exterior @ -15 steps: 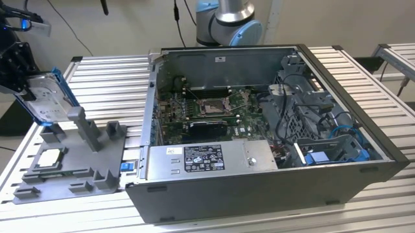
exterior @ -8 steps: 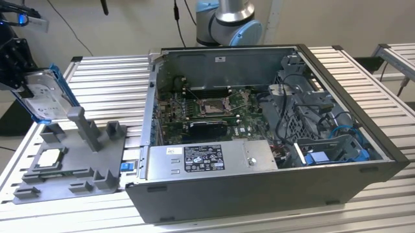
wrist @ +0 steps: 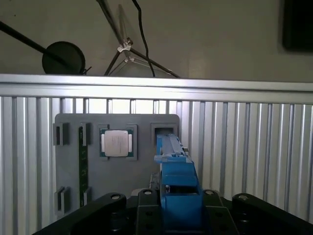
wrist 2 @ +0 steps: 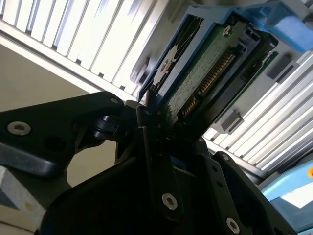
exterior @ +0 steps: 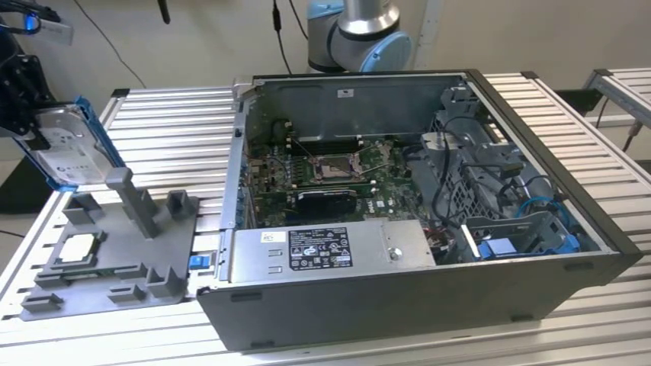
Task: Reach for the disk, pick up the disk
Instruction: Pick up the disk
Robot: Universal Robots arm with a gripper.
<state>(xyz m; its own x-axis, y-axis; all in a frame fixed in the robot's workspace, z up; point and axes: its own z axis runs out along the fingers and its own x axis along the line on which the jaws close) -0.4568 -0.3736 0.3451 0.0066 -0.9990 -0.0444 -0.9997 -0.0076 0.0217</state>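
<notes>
Pincer point(wrist 2: 156, 122) clamped on the disk point(exterior: 63, 145), gripping its blue bracket point(wrist: 178, 178) edge-on, clear of the grey fixture point(exterior: 112, 252) beneath me. Chip point(wrist: 116, 143) sits below, offset. Judgement: squeeze evenly, no tilt, stay away from the open case point(exterior: 407, 229) at my side.

Worktop point(exterior: 152, 114): ribbed alu slats, silver, w/ bright glare on the ribs in both wrist views. 2nd worktop point(exterior: 623, 85), same slats, at the exterior view's right, set apart by a gap. Wall point(exterior: 203, 38) behind: plain, pale beige, black cable point(exterior: 274, 17) hanging in front. Floor point(wrist: 205, 39) in the first wrist view: dull grey-beige, w/ round black base point(wrist: 63, 57) and thin black leads point(wrist: 142, 34) across it. Light even, shadows soft.
</notes>
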